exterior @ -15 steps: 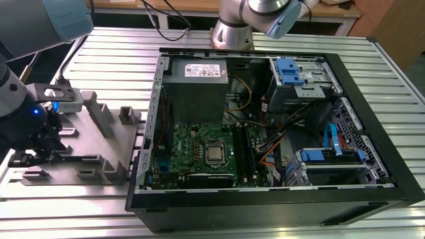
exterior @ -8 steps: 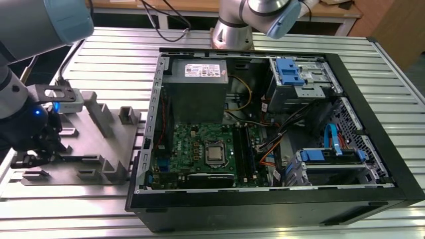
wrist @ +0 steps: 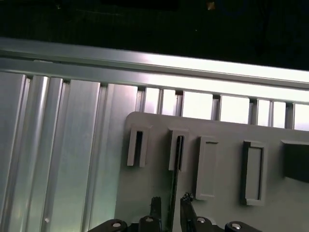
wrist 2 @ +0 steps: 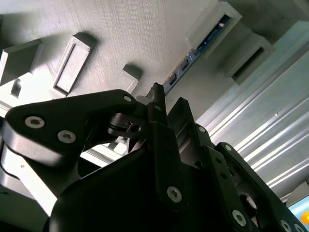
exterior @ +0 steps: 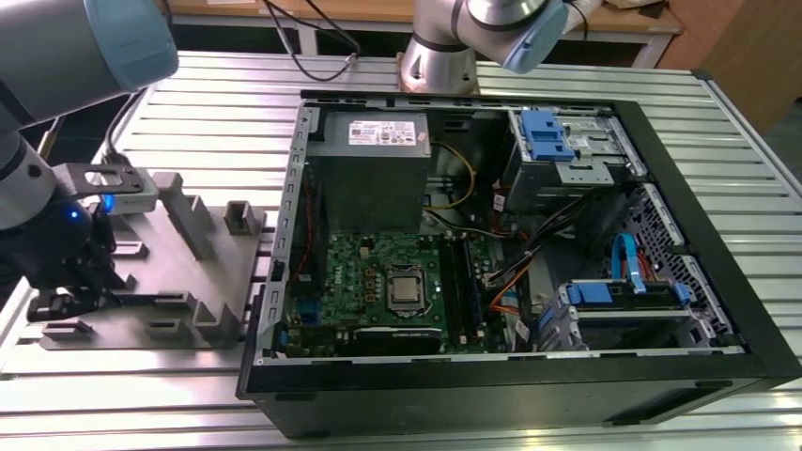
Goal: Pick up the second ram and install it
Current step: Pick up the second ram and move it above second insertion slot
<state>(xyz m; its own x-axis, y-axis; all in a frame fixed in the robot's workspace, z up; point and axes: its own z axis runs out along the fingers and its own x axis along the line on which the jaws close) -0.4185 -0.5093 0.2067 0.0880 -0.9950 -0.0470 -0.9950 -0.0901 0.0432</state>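
Silver-grey arm [exterior: 23, 183], pale blue joint caps [exterior: 119, 38], black tool [wrist 2: 169, 95], silver screws [wrist 2: 35, 122]

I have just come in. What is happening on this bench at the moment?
A robot arm is working at the grey holder plate beside an open computer case. Its gripper is down over the second ram, a thin dark stick standing on edge in a slot of the plate. The fingers stand open on either side of the stick, not yet closed on it. The green motherboard lies in the case.
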